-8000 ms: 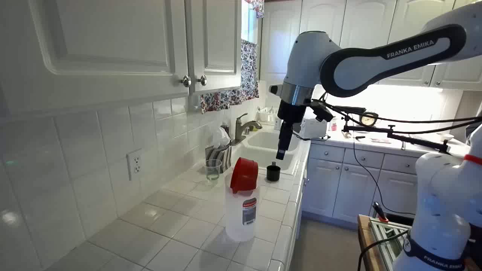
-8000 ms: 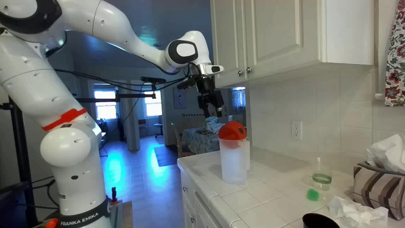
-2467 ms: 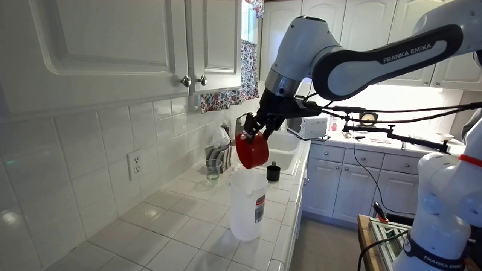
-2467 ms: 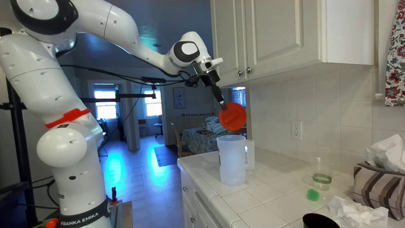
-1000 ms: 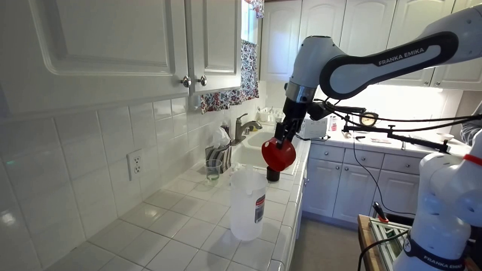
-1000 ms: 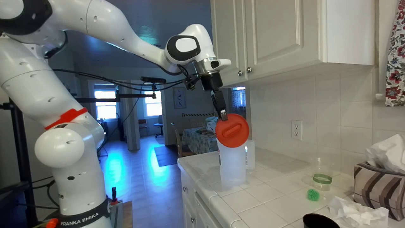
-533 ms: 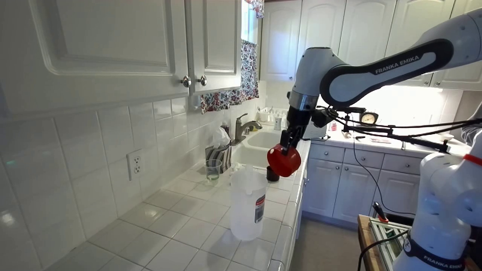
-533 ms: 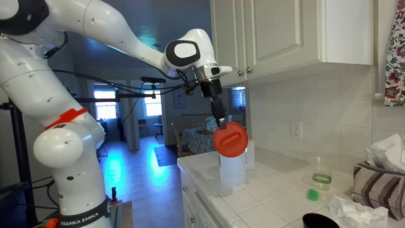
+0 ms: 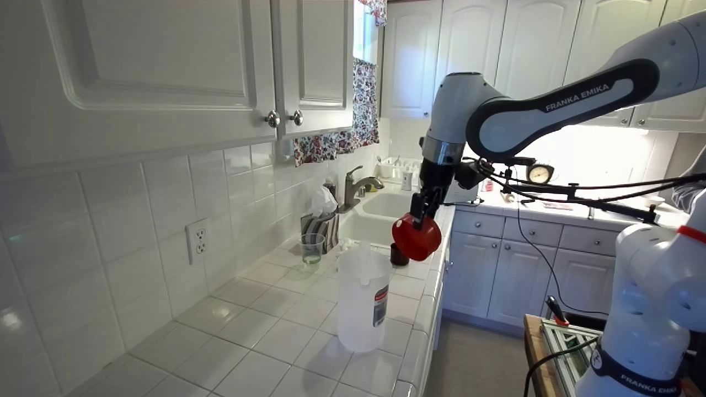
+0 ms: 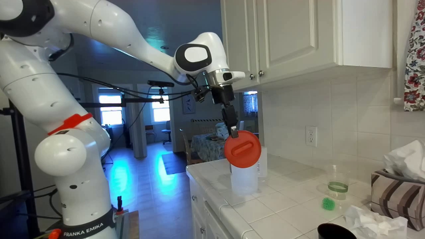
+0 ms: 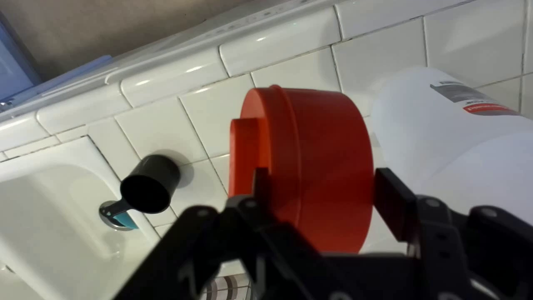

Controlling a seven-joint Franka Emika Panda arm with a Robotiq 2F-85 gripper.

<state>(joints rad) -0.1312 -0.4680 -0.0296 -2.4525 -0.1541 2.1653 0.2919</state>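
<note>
My gripper is shut on a red round lid, one finger on its ridged top side and the other finger on its underside. The lid hangs tipped on its side above the counter; in an exterior view its flat face with a raised bar handle shows. A white translucent pitcher stands upright and uncovered beside the lid, apart from it in the wrist view. In an exterior view the lid hides the pitcher's upper part. A black cup with a handle stands on the sink side.
A double sink with a faucet lies beyond the cup. Along the wall stand a striped tissue box and a clear glass; a green spiky ball and crumpled tissue lie near. A cabinet overhangs the counter.
Eight seconds ago my gripper was open and the lid leaned in the pitcher's mouth. The lid is now gripped, lifted out and shifted toward the sink; over the last second it came down slightly.
</note>
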